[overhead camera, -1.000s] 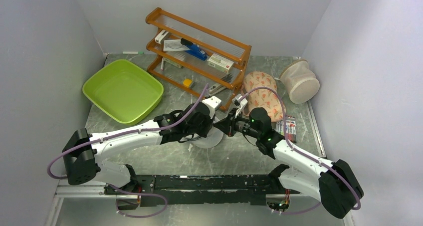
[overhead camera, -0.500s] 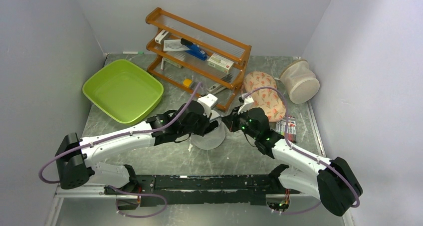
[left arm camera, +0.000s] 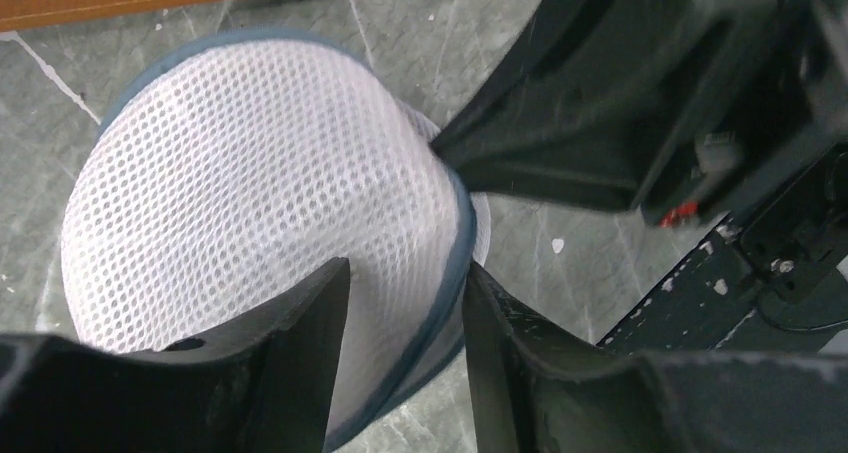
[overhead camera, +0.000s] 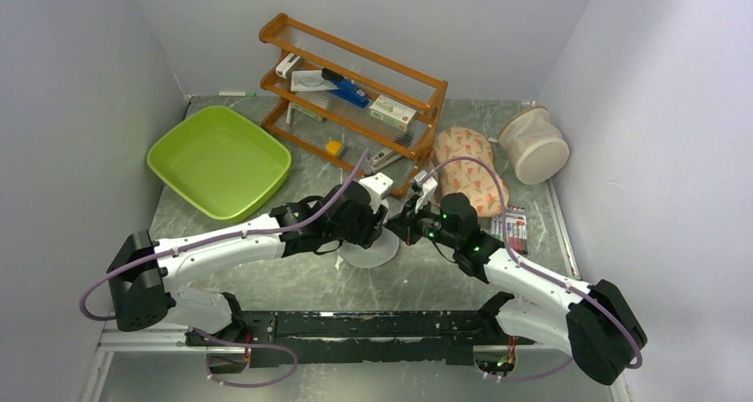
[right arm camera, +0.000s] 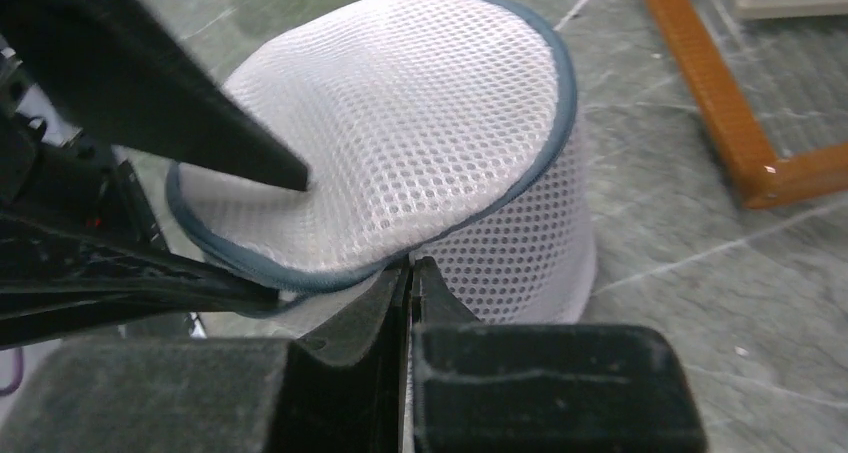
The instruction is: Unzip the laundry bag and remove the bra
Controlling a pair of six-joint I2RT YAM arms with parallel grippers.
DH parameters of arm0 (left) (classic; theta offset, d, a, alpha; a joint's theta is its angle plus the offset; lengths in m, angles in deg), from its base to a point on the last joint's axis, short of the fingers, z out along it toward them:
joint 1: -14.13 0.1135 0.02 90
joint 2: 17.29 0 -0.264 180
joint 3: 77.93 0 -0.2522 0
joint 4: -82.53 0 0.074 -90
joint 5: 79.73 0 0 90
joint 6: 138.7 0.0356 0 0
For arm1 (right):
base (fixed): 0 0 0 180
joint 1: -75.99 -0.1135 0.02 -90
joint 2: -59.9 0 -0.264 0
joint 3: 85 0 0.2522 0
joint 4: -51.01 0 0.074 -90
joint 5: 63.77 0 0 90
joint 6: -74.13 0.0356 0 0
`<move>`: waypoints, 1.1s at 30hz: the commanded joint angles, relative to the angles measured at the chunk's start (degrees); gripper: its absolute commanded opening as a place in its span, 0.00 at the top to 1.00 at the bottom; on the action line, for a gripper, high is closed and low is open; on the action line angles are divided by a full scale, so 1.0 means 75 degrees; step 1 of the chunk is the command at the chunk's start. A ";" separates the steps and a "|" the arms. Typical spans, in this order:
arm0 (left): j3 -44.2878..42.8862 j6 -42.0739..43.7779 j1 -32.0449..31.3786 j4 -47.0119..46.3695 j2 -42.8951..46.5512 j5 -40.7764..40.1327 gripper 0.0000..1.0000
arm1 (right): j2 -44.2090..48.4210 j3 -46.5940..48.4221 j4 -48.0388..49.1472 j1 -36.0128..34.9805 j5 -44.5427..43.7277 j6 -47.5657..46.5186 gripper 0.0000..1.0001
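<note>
Left claw [left arm camera: 405, 273], spread astride the lid rim of the laundry bag [left arm camera: 250, 173], should clamp there while my right claw [right arm camera: 410, 268], pressed together, does the unzipping.

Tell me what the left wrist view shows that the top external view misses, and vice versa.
Left wrist only: the laundry bag's mesh weave and grey rim, straddled by the left pincer. Top external only: the green tub, most of the wooden rack, patterned pouch and beige mesh cylinder. Both: the bag, the table and the right pincer at the bag's edge.

Overhead cam wide; 2 wrist cams share bag [left arm camera: 250, 193].
</note>
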 commanded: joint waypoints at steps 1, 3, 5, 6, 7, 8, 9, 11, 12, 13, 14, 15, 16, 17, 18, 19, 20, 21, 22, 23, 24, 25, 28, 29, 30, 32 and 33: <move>-0.0542 0.0136 -0.0007 -0.0265 -0.0137 0.0340 0.39 | 0.0275 0.0131 -0.0022 -0.0314 0.0537 -0.0287 1.00; -0.0583 0.0154 -0.0013 -0.0257 -0.0227 0.0319 0.35 | 0.0387 0.0100 0.0060 -0.0354 0.0539 -0.0208 1.00; -0.0575 0.0162 -0.0005 -0.0234 -0.0305 0.0301 0.36 | 0.0454 0.0060 0.0219 -0.0376 0.0606 -0.0064 1.00; -0.0564 0.0156 -0.0010 -0.0206 -0.0348 0.0282 0.37 | 0.0472 0.0024 0.0330 -0.0385 0.0665 0.0016 1.00; -0.0552 0.0150 -0.0005 -0.0165 -0.0375 0.0256 0.39 | 0.0478 -0.0002 0.0439 -0.0392 0.0705 0.0075 1.00; -0.0530 0.0137 -0.0010 -0.0120 -0.0393 0.0210 0.42 | 0.0469 -0.0016 0.0524 -0.0397 0.0722 0.0134 1.00; -0.0501 0.0122 -0.0008 -0.0081 -0.0396 0.0161 0.47 | 0.0449 -0.0033 0.0578 -0.0400 0.0718 0.0194 1.00; -0.0443 0.0088 -0.0004 -0.0021 -0.0377 0.0017 0.56 | 0.0429 -0.0039 0.0646 -0.0397 0.0658 0.0278 1.00; -0.0408 0.0073 -0.0013 0.0012 -0.0342 -0.0064 0.62 | 0.0425 -0.0044 0.0660 -0.0398 0.0631 0.0283 1.00; -0.0362 0.0043 -0.0005 0.0041 -0.0282 -0.0154 0.69 | 0.0428 -0.0041 0.0656 -0.0404 0.0585 0.0273 1.00; -0.0316 0.0013 -0.0010 0.0036 -0.0222 -0.0229 0.74 | 0.0427 -0.0050 0.0620 -0.0397 0.0493 0.0256 1.00; -0.0280 0.0010 -0.0005 0.0040 -0.0149 -0.0291 0.78 | 0.0422 -0.0044 0.0550 -0.0398 0.0338 0.0233 1.00; -0.0250 0.0019 -0.0004 0.0030 -0.0050 -0.0345 0.82 | 0.0423 -0.0033 0.0434 -0.0403 0.0134 0.0224 1.00; -0.0226 0.0031 -0.0004 0.0025 -0.0008 -0.0401 0.84 | 0.0398 -0.0002 0.0281 -0.0400 -0.0154 0.0225 1.00; -0.0213 0.0041 -0.0004 0.0033 0.0079 -0.0473 0.87 | 0.0375 0.0031 0.0125 -0.0406 -0.0459 0.0260 1.00; -0.0201 0.0044 -0.0006 0.0060 0.0141 -0.0545 0.89 | 0.0351 0.0053 -0.0017 -0.0401 -0.0797 0.0310 1.00; -0.0198 0.0056 -0.0010 0.0084 0.0194 -0.0625 0.92 | 0.0331 0.0070 -0.0152 -0.0400 -0.1095 0.0407 1.00; -0.0181 0.0062 -0.0005 0.0102 0.0245 -0.0698 0.93 | 0.0290 0.0084 -0.0289 -0.0406 -0.1437 0.0504 1.00; -0.0175 0.0077 -0.0004 0.0124 0.0292 -0.0776 0.93 | 0.0253 0.0128 -0.0437 -0.0399 -0.1808 0.0591 1.00; -0.0164 0.0088 -0.0004 0.0148 0.0335 -0.0824 0.93 | 0.0198 0.0169 -0.0606 -0.0388 -0.2150 0.0711 1.00; -0.0152 0.0105 -0.0004 0.0175 0.0377 -0.0866 0.93 | 0.0147 0.0223 -0.0777 -0.0372 -0.2496 0.0838 1.00; -0.0135 0.0105 -0.0006 0.0185 0.0413 -0.0899 0.93 | 0.0105 0.0263 -0.0914 -0.0332 -0.2749 0.0937 1.00; -0.0077 0.0084 -0.0006 0.0259 0.0499 -0.0966 0.93 | 0.0005 0.0285 -0.1073 -0.0087 -0.2926 0.1189 1.00; -0.0055 0.0065 -0.0004 0.0288 0.0514 -0.0989 0.93 | -0.0005 0.0269 -0.1036 0.0019 -0.2841 0.1246 1.00; -0.0021 0.0048 -0.0004 0.0320 0.0534 -0.1004 0.93 | 0.0015 0.0248 -0.1002 0.0111 -0.2733 0.1284 1.00; 0.0031 0.0002 -0.0006 0.0362 0.0561 -0.0985 0.93 | 0.0094 0.0175 -0.0777 0.0236 -0.2185 0.1215 1.00; 0.0052 -0.0011 -0.0006 0.0369 0.0573 -0.0936 0.93 | 0.0130 0.0127 -0.0597 0.0241 -0.1822 0.1101 1.00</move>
